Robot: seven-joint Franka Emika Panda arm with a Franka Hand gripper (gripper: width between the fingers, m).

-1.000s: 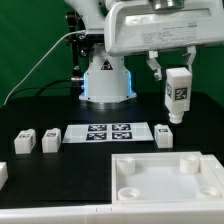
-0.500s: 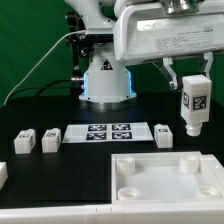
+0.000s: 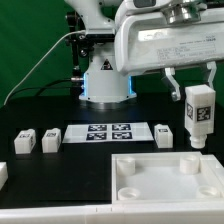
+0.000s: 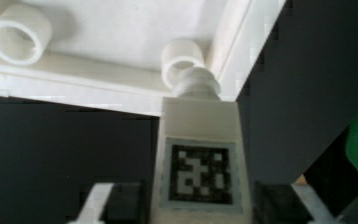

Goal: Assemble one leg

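Observation:
My gripper [image 3: 198, 92] is shut on a white leg [image 3: 198, 112] with a black-and-white tag, held upright in the air above the far right part of the large white tray-like piece [image 3: 165, 196] with round corner sockets. In the wrist view the held leg [image 4: 197, 150] points its peg end at a round socket [image 4: 186, 52] near the tray's edge; another socket [image 4: 19, 38] lies beside it. Three more legs lie on the table: two at the exterior view's left [image 3: 25, 140] [image 3: 51, 140] and one [image 3: 165, 134] by the marker board.
The marker board [image 3: 108, 132] lies flat in the middle of the black table. The robot base [image 3: 106, 78] stands behind it. A small white piece [image 3: 3, 172] sits at the exterior view's left edge. A green backdrop stands behind.
My gripper has carried the leg toward the exterior view's right and a little lower, from above the marker board's right end to above the tray's far right part.

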